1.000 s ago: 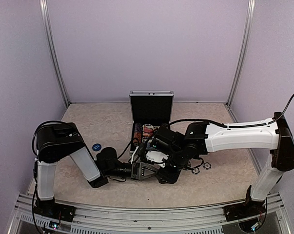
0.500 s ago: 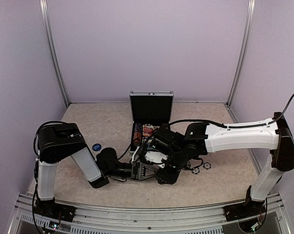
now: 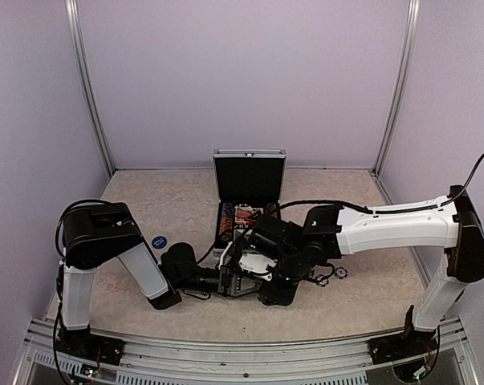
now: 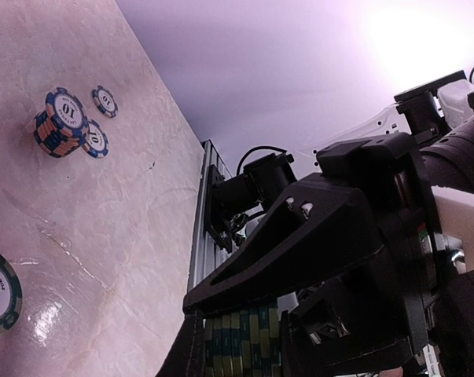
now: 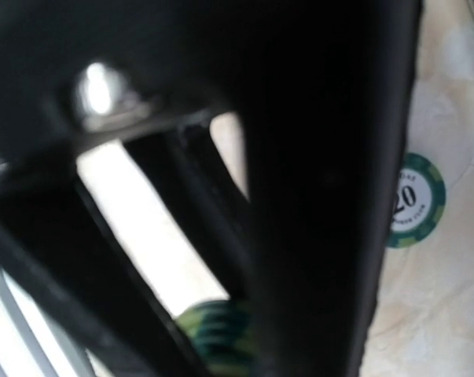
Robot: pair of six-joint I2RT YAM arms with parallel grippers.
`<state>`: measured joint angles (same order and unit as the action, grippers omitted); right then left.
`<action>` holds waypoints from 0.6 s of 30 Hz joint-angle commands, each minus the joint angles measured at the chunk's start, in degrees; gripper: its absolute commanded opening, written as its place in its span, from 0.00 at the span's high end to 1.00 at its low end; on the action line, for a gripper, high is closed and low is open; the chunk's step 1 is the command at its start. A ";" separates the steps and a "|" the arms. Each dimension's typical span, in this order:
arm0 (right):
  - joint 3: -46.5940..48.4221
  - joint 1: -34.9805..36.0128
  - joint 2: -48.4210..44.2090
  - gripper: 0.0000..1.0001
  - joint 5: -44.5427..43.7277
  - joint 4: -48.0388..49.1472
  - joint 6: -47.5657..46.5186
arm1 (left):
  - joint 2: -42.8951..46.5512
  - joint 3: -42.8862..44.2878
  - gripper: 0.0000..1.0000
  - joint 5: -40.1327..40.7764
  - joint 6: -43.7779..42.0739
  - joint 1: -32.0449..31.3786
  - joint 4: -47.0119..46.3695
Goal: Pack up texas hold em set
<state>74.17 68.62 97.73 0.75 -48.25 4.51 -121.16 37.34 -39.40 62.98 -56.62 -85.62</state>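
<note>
- Case is shown only by the top view: it is laid open mid-table, lid up, with pieces inside.
- Left gripper and right gripper are bunched just in front of it, jaws hidden from above.
- Green chip stack is shown close up by the left wrist view, squeezed between the narrowed left fingers.
- Blue chip stack is seen there too, well apart.
- Right wrist view is dark and blurred; the right gripper's gap cannot be told. One green chip is seen lying flat.
</note>
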 commanded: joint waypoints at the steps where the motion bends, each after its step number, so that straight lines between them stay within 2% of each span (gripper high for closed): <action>1: -0.15 0.55 0.05 1.00 -1.49 2.44 0.52 | 0.04 0.19 1.00 -0.25 -1.67 -0.60 0.53; 4: -0.51 0.53 -0.26 1.00 -2.89 3.07 0.87 | -0.16 0.34 1.00 -0.44 -0.83 -0.60 -0.27; 8: -1.48 0.55 -0.44 1.00 -3.36 4.77 1.25 | -0.55 0.62 0.90 -0.54 0.15 -0.60 -0.64; 18: -3.10 0.53 -1.24 1.00 -8.89 8.32 2.51 | 0.94 0.95 0.85 0.61 -0.40 -0.65 5.69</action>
<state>71.79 68.90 97.73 -2.44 -44.91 5.65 -121.25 37.36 -38.54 62.48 -56.60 -83.66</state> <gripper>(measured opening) 0.376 0.238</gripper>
